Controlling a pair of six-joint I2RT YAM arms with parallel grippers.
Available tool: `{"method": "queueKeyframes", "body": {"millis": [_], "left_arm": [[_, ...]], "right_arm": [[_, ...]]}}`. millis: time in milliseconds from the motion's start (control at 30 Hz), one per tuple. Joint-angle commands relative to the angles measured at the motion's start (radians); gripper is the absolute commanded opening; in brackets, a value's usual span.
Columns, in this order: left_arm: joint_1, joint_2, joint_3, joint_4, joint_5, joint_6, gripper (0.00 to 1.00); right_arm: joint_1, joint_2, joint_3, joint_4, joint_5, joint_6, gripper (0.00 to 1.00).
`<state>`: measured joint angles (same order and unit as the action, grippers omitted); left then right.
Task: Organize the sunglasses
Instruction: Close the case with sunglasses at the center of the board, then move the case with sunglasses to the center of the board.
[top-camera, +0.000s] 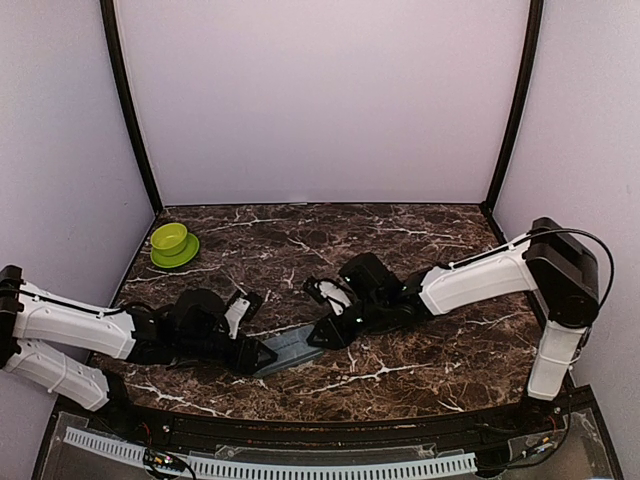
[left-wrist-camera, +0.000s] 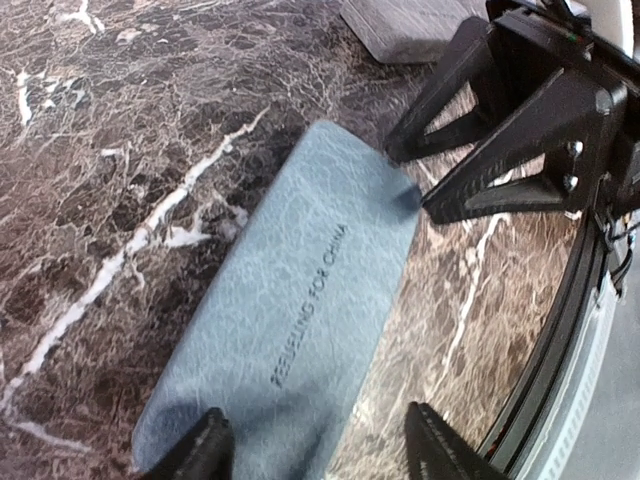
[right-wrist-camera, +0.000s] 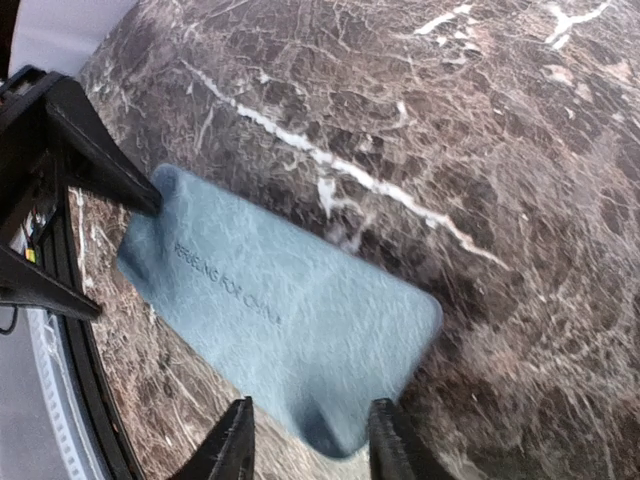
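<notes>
Left gripper (left-wrist-camera: 320, 442) and right gripper (right-wrist-camera: 310, 442) at opposite ends of a shut blue-grey case (left-wrist-camera: 300, 290); sunglasses out of sight.
The left jaws stand wide, one finger touching a case corner and the other clear of it. The right jaws straddle the other end, too blurred to tell whether they grip. Anything inside the case is hidden. A grey block (left-wrist-camera: 410, 25) is cut off beyond. The table (top-camera: 400, 230) is brown marble, the walls (top-camera: 320, 100) lilac, and a green bowl (top-camera: 170, 238) sits far left.

- Bench (top-camera: 400, 370): dark brown marble with white veins.
- Blue-grey case (top-camera: 290, 348) lying flat, lower centre.
- Green bowl (top-camera: 170, 238) on a green saucer (top-camera: 186, 256), upper left.
</notes>
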<state>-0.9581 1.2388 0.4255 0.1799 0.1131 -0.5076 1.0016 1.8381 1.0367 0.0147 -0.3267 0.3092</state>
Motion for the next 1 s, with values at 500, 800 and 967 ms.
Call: {"method": "queueKeyframes", "body": {"millis": [500,800,967], "left_arm": [[-0.075,-0.211,-0.096,-0.275,-0.197,-0.105,0.83],[-0.114,-0.062,-0.082,-0.179,-0.215,-0.075,0.81],[-0.116,0.029,-0.019,-0.166,-0.233,-0.012,0.67]], "right_arm": [[0.018,-0.044,-0.038,-0.074,0.092,0.012,0.63],[0.026,0.056,0.071,-0.139,0.083,-0.061,0.62],[0.029,0.068,0.086,-0.148,0.098,-0.064,0.57]]}}
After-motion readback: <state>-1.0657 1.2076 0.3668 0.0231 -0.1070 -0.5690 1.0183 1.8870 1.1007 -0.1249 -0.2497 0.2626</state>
